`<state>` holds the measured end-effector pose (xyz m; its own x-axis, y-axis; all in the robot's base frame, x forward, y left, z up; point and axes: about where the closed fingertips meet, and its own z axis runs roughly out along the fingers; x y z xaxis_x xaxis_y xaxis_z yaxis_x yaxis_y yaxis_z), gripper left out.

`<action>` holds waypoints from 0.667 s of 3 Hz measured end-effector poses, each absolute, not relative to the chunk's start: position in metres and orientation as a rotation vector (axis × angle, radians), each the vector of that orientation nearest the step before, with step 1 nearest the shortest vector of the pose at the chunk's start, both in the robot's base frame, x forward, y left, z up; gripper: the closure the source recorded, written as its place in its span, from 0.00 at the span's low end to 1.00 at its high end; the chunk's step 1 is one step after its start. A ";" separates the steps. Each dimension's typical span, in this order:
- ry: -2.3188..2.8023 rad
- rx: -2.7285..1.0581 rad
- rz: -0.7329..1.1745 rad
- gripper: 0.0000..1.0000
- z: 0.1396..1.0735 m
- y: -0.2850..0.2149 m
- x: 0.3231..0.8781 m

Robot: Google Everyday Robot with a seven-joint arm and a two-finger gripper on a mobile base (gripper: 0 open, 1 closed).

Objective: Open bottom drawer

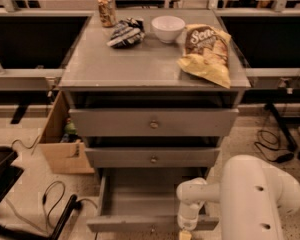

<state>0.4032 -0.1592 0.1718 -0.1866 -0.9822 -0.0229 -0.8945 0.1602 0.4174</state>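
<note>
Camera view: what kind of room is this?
Probably an office or lab: a grey drawer cabinet, long desks behind it, and loose cables. The robot's gripper is down at the open bottom drawer.

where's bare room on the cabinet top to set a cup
Front and left of the cabinet top, in front of the can and dark bag, left of the chip bag. The back row with the bowl is crowded. The gripper is down at the open bottom drawer.
</note>
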 end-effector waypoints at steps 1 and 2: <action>-2.185 1.818 -0.500 0.50 0.172 -0.157 0.407; -2.185 1.818 -0.500 0.72 0.172 -0.155 0.410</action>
